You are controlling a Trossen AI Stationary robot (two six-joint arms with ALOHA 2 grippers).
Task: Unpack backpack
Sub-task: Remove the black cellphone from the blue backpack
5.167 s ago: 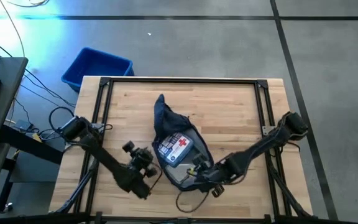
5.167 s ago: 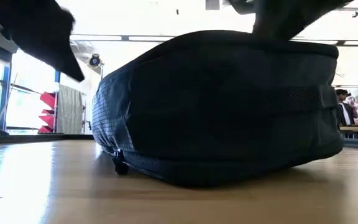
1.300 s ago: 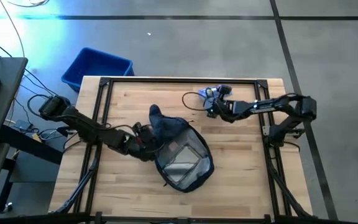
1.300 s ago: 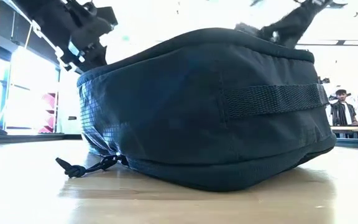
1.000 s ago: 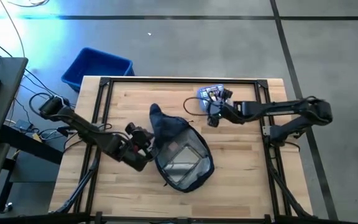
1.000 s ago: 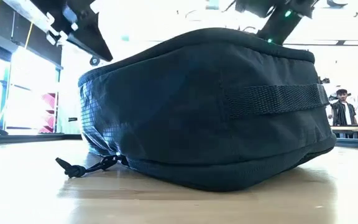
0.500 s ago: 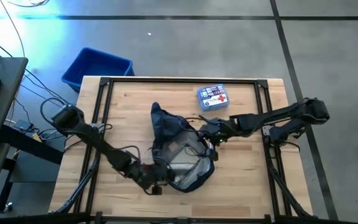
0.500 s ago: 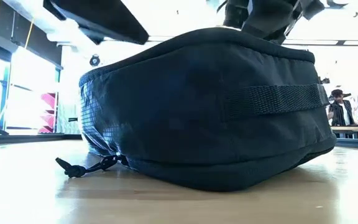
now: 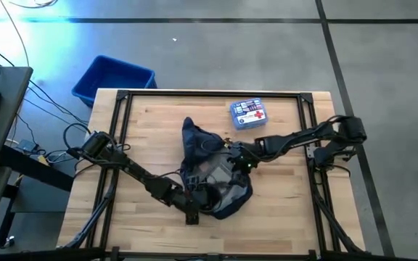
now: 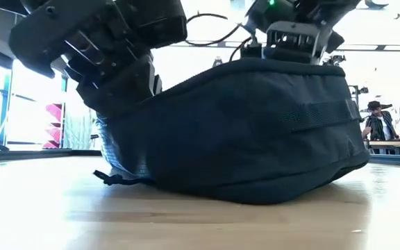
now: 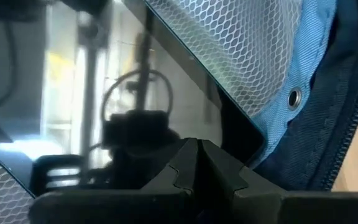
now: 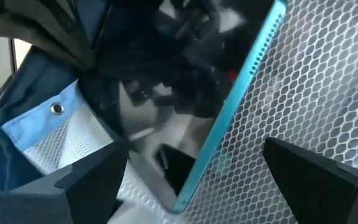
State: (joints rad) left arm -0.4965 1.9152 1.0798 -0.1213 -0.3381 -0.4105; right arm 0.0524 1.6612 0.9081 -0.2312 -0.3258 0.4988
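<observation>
So the backpack [image 9: 212,180] is lying flat and unzipped around the middle of the tabletop [image 9: 151,116], a bit toward the near edge, with its flap bunched up on the far side. Both my grippers are in it. My left gripper [image 9: 192,205] is down at the backpack's near-left rim with its fingers [image 11: 194,163] clenched tight together; from its wrist view they sit right over a dark glossy flat thing [image 11: 104,112] lying on the white mesh lining [image 11: 241,43], but I can't tell if anything is actually pinched between them. My right gripper [image 9: 239,161] comes in from the right edge and sits over the backpack's far-right side, fingers [image 12: 92,180] spread wide with nothing between them, pointed at a thin slab with a light blue edge [image 12: 229,106] sitting on the mesh lining. A small blue first-aid kit [image 9: 248,114] lies by itself near the far edge of the tabletop, well apart from the backpack.
</observation>
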